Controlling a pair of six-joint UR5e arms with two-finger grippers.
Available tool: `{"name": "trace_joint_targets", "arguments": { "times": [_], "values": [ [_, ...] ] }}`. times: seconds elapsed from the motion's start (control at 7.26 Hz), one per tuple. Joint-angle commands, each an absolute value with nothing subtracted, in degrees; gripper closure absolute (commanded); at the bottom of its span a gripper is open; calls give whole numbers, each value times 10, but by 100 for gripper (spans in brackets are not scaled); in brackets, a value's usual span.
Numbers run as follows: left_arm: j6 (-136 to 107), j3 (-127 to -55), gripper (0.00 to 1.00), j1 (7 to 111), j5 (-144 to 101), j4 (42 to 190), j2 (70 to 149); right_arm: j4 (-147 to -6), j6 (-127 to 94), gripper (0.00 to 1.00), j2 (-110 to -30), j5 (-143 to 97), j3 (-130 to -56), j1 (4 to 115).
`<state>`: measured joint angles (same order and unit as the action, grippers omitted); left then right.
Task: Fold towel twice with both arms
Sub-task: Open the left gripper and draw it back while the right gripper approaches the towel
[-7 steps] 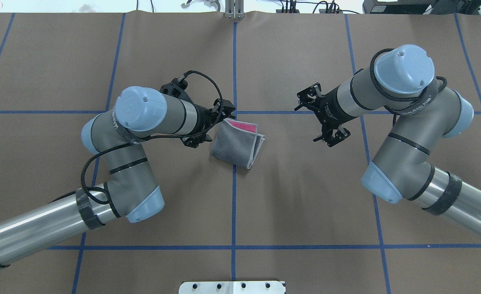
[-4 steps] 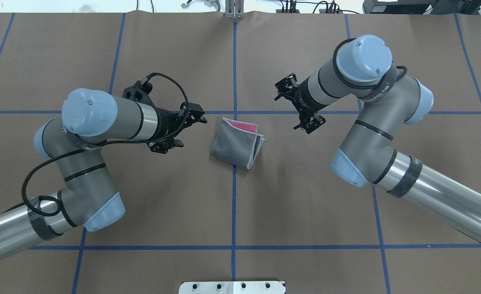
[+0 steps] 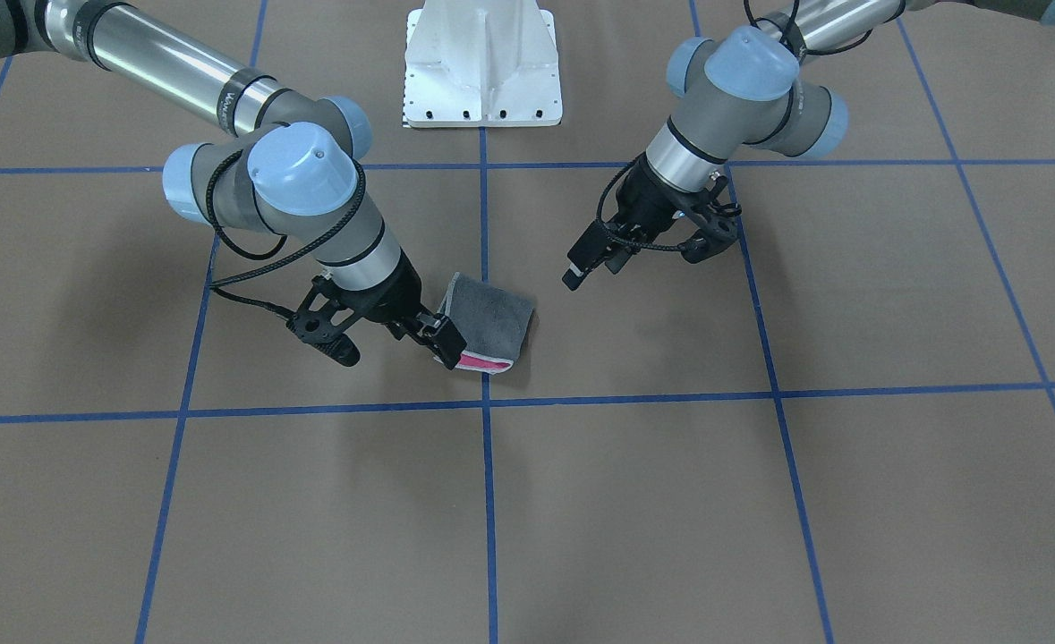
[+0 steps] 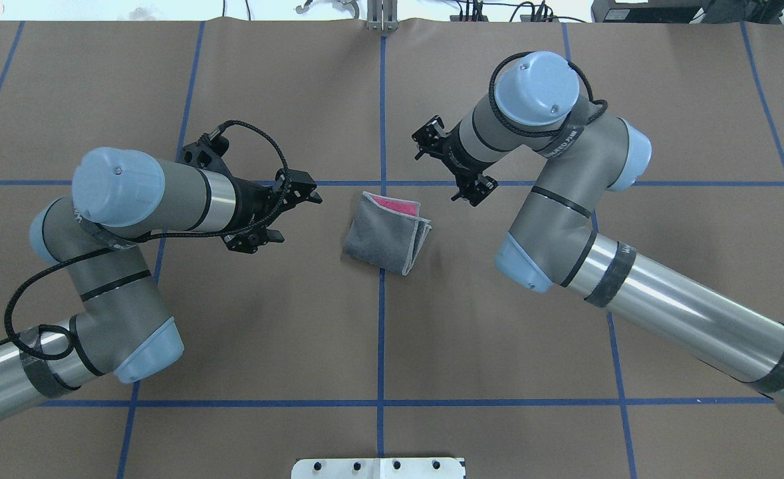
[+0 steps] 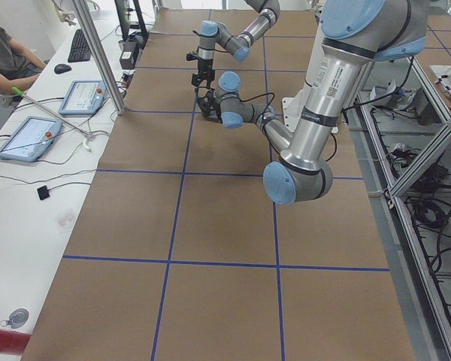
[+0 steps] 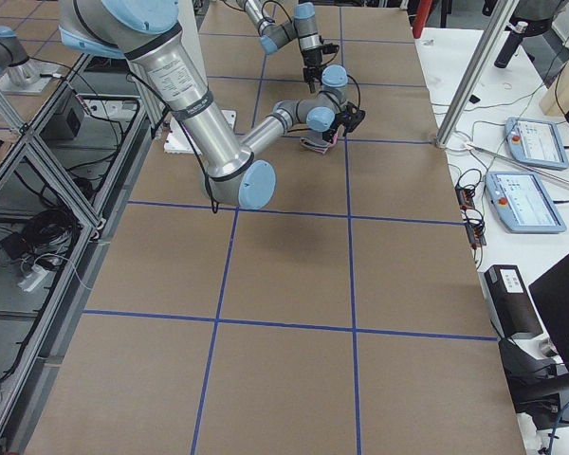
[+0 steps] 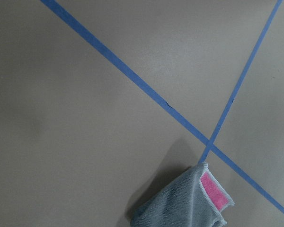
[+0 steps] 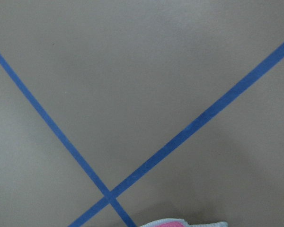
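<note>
Place: robotics lab — evidence: teach pendants | blue-taped grid table | aluminium framing

Fuzzy cloth towel; matt paper table cover; glossy metal arm tubes.

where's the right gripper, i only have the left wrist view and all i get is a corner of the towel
Observer: In the overhead view the right gripper hovers by the towel's far right corner, near the pink strip, and is not gripping it.
Operator: is the towel folded
Observer: It lies as a small layered square, grey face up, with stacked hems along its right edge, so it looks folded twice.
Operator: and the left gripper
Observer: The left gripper is open and empty, off to the towel's left and well clear of it.
</note>
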<state>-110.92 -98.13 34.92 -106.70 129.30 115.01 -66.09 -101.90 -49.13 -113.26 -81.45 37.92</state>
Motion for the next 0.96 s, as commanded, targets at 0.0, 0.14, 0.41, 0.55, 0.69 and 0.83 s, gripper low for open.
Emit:
{"name": "trace_joint_targets", "arguments": {
  "times": [0.0, 0.14, 0.41, 0.55, 0.69, 0.83],
  "values": [
    [-1109, -982, 0, 351, -1067, 1293, 1150, -659, -817, 19, -504, -1135, -817, 371],
    [-1109, -982, 0, 351, -1067, 1293, 1150, -658, -771, 22, -504, -1133, -817, 371],
    [-1109, -981, 0, 350, -1067, 1293, 1150, -610, -700, 42, -507, -1120, -801, 367],
    [-1109, -981, 0, 350, -1067, 1293, 1150, -610, -662, 43, -500, -1108, -795, 367],
    [-1109, -980, 0, 350, -1067, 1293, 1150, -608, -637, 43, -500, -1104, -795, 367],
    [-1109, -979, 0, 350, -1067, 1295, 1150, -605, -615, 43, -497, -1098, -792, 367]
  ]
}}
